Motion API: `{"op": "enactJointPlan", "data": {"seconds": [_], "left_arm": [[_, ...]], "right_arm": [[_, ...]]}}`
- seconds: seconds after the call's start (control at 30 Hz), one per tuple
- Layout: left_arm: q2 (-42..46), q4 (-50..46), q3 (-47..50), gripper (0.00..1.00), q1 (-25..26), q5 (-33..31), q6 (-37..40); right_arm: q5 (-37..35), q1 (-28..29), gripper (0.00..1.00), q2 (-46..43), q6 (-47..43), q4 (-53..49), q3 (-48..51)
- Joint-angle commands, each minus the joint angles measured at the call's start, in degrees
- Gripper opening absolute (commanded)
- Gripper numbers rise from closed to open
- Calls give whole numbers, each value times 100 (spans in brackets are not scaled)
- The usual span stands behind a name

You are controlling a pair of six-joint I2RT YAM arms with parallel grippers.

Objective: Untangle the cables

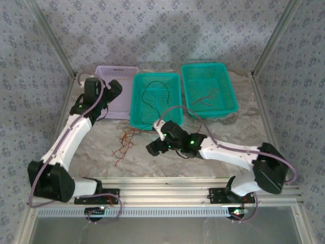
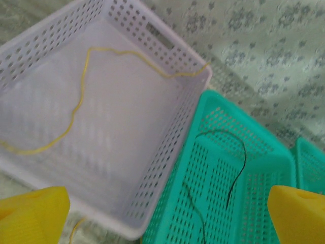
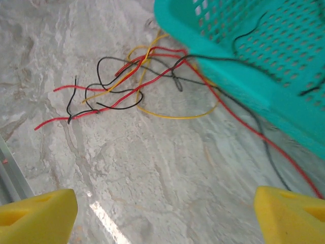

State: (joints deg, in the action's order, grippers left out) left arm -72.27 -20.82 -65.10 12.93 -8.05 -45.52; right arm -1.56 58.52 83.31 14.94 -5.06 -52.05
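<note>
A loose tangle of red, black and yellow cables (image 1: 124, 142) lies on the marbled table in front of the middle teal basket (image 1: 156, 75). In the right wrist view the tangle (image 3: 127, 86) spreads ahead of my right gripper (image 3: 165, 218), and red and black strands trail along the table outside the basket's edge (image 3: 244, 76). My right gripper (image 1: 152, 148) is open, with nothing between its yellow fingertips (image 3: 35, 213). My left gripper (image 1: 112, 90) hovers open over the lavender basket (image 2: 172, 142), which holds one yellow wire (image 2: 81, 96). A black wire (image 2: 238, 168) lies in the teal basket.
A second teal basket (image 1: 203, 65) at the back right holds a reddish wire (image 1: 205, 96). The lavender basket (image 1: 117, 68) stands at the back left, touching the middle one. Metal frame posts flank the table, and a rail (image 1: 167, 185) runs along the near edge.
</note>
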Motion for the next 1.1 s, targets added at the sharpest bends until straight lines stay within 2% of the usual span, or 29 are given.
{"op": "enactJointPlan", "data": {"seconds": [0.0, 0.2, 0.37, 0.5, 0.77, 0.93, 1.07], "left_arm": [[675, -566, 230, 100, 8, -210, -19], [1690, -951, 686, 100, 8, -332, 260], [2087, -1158, 797, 100, -31, -317, 696], [2217, -1270, 857, 100, -164, -26, 964], [2698, -1139, 1263, 100, -493, 112, 1063], [2714, -1088, 1360, 100, -587, 197, 1019], [2768, -1085, 1385, 100, -607, 206, 1027]], "right_arm": [[148, 141, 91, 589, 159, 580, -263], [333, 279, 92, 1715, 1059, 1947, -284], [464, 302, 94, 2328, 1588, 3667, -147], [779, 293, 94, 2919, 2060, 4102, -517], [457, 379, 93, 3529, 2422, 3521, -1097], [-171, 584, 88, 3638, 1757, 2231, -1873], [-644, 794, 81, 3629, 1368, 1891, -1891]]}}
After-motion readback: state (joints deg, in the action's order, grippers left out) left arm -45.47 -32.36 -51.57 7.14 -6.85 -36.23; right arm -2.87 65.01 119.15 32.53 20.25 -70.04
